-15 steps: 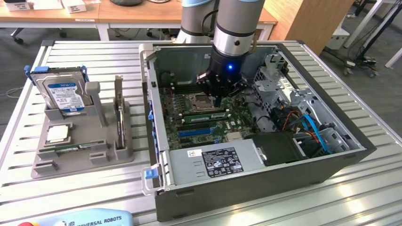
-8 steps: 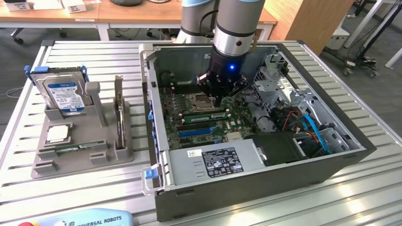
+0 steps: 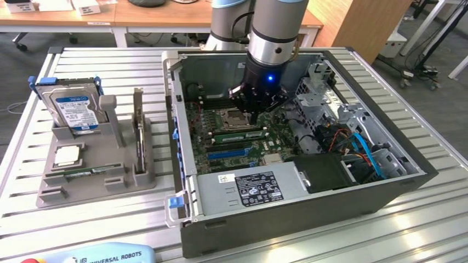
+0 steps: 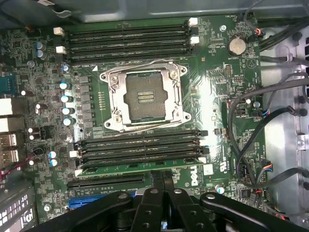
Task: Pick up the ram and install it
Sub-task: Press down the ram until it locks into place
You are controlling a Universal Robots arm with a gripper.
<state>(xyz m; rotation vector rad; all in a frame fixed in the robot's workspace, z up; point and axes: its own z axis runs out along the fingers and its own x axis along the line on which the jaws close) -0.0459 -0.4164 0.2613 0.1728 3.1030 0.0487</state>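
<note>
The arm is reaching down into the open computer case, which is lying on its side on the slatted table. The hand is hanging just above the motherboard, with its two fingers pressed together and gripping nothing. In the wrist view the fingertips are sitting directly over the ram, a slim green stick that is lying in the memory slot nearest the hand, below the three empty black slots on that side of the processor socket. Whether the fingertips are touching the stick's upper edge cannot be told. The socket is standing open and bare between this bank of slots and a second bank of four black slots. In the exterior view, the grey holder is sitting on the table to the exterior view's left of the case, carrying the silver hard drive upright and the small square processor chip lying flat.
</note>
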